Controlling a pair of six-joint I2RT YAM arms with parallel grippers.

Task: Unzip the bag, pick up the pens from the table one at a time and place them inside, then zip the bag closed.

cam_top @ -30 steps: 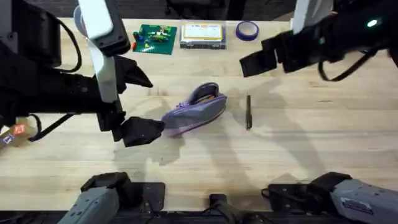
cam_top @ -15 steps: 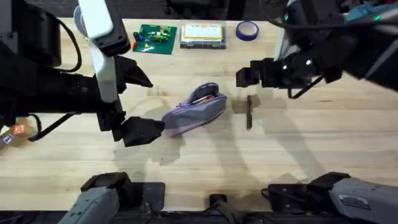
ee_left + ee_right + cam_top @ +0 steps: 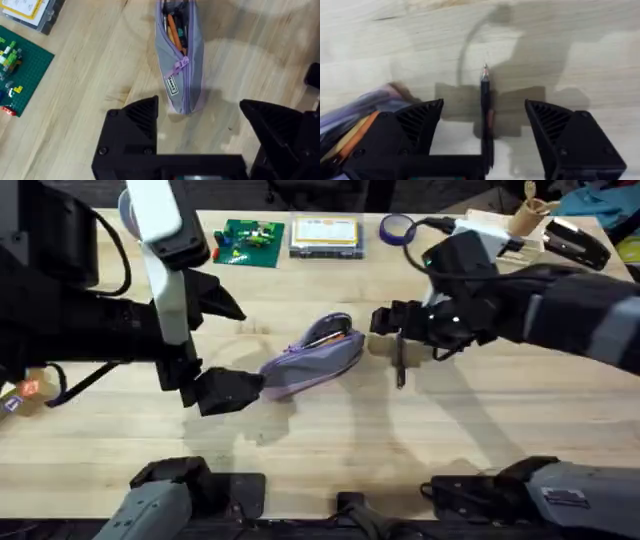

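1. The bag (image 3: pixel 312 360) lies on the wooden surface (image 3: pixel 450 430) near the middle, running diagonally, with its zipper partly open at the far end.
2. In the left wrist view, the bag (image 3: pixel 179 60) shows orange and dark pens inside the open end; the zipper pull sits partway along its length.
3. The left gripper (image 3: pixel 225 345) is positioned at the near end of the bag, its fingers spread apart. One finger (image 3: pixel 142 115) stands just beside the bag's closed end, the other finger (image 3: pixel 272 122) well to the opposite side. Nothing is held.
4. The black pen (image 3: pixel 400 365) lies on the surface just beside the bag, on the right arm's side, not touching it.
5. The right gripper (image 3: pixel 395 328) hangs directly over the pen's far end, fingers spread apart. In the right wrist view, the pen (image 3: pixel 486 115) lies centred between the two fingers (image 3: pixel 420 125), untouched.
6. Along the far edge of the surface are a green baseplate with small bricks (image 3: pixel 248 242), a flat clear box with a yellow label (image 3: pixel 325 235) and a roll of purple tape (image 3: pixel 397 227).
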